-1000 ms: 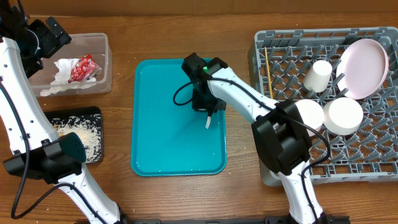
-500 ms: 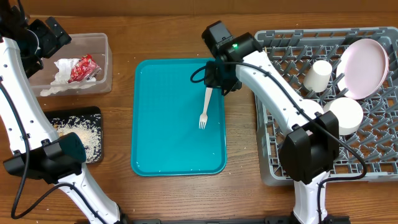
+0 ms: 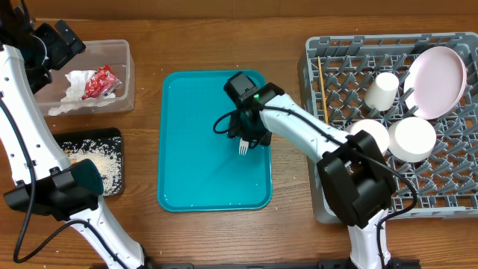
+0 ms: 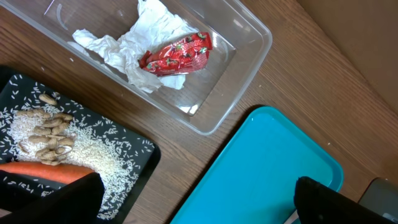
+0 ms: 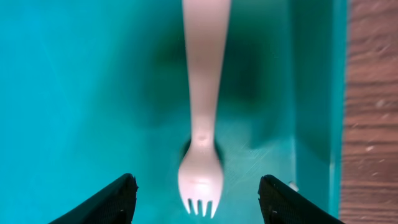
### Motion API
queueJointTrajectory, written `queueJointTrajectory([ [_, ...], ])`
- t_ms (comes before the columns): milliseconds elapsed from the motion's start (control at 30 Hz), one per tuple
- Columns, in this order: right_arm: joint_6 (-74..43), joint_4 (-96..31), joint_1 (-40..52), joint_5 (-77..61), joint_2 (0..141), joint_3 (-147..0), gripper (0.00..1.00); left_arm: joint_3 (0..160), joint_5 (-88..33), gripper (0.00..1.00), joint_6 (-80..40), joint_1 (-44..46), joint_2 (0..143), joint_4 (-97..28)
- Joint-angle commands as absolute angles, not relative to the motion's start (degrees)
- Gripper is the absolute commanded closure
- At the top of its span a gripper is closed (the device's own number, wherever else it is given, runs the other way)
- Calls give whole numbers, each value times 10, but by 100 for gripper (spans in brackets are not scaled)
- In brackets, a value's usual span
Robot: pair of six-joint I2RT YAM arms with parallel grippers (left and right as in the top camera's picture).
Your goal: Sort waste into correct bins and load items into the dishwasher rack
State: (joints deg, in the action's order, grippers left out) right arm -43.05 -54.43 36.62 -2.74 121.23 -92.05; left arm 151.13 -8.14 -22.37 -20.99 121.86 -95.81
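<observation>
A white fork [image 5: 202, 112] lies flat on the teal serving tray [image 5: 74, 93], tines toward the camera. My right gripper [image 5: 199, 202] hovers over it, open, one finger on each side of the tines and touching nothing. From overhead only the tines of the fork [image 3: 243, 148] show below the right gripper [image 3: 250, 138]. The grey dishwasher rack [image 3: 448, 187] holds a pale plate [image 3: 437, 71], a cup [image 3: 382, 90], two bowls [image 3: 413, 138] and a wooden stick [image 3: 323, 86]. My left gripper [image 4: 196, 205] is open and empty above the bins.
The clear tub [image 4: 249, 68] holds white napkins [image 4: 149, 37] and a red wrapper [image 4: 177, 53]. The black tray [image 4: 140, 162] holds rice [image 4: 93, 149], food scraps [image 4: 53, 140] and a carrot [image 4: 37, 171]. The teal tray [image 3: 194, 149] sits between the bins and the rack.
My right gripper went from shut to open. It swung to the tray's far edge and came back down over the fork. The left arm has not moved.
</observation>
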Motion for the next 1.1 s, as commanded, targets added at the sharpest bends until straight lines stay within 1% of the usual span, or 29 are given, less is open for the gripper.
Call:
queueJointTrajectory([
  [0, -456, -527, 385, -27, 1210, -898, 34, 1511, -84, 0, -227, -206, 1219, -957],
  [233, -457, -521, 386, -27, 1219, -892, 33, 1511, -84, 0, -227, -206, 1219, -957],
  [333, -457, -520, 386, -27, 1223, -892, 36, 1511, -84, 0, -227, -206, 1219, -957],
  [400, -457, -519, 386, -27, 1231, -892, 40, 1511, -84, 0, -227, -206, 1219, -957],
  [533, -456, -519, 386, -26, 1247, -892, 44, 1511, -84, 0, -227, -206, 1219, -957],
  [633, -456, -517, 386, -27, 1248, -892, 52, 1511, -84, 0, -227, -206, 1219, -957],
  [733, -456, -514, 386, -27, 1248, -892, 67, 1511, -84, 0, -227, -206, 1219, -957],
  [767, -456, -515, 386, -27, 1248, -892, 75, 1511, -84, 0, -227, -206, 1219, -957],
  [800, -456, -515, 386, -27, 1248, -892, 78, 1511, -84, 0, -227, -206, 1219, -957],
  [833, -453, -515, 385, -27, 1247, -892, 82, 1511, -84, 0, -227, -206, 1219, -957],
  [867, -450, -515, 385, -27, 1247, -892, 82, 1511, -84, 0, -227, -206, 1219, -957],
  [1000, -447, -539, 376, -27, 1247, -906, 94, 1511, -84, 0, -227, -206, 1219, -957],
  [1067, -446, -557, 371, -27, 1247, -921, 96, 1511, -84, 0, -227, -206, 1219, -957],
])
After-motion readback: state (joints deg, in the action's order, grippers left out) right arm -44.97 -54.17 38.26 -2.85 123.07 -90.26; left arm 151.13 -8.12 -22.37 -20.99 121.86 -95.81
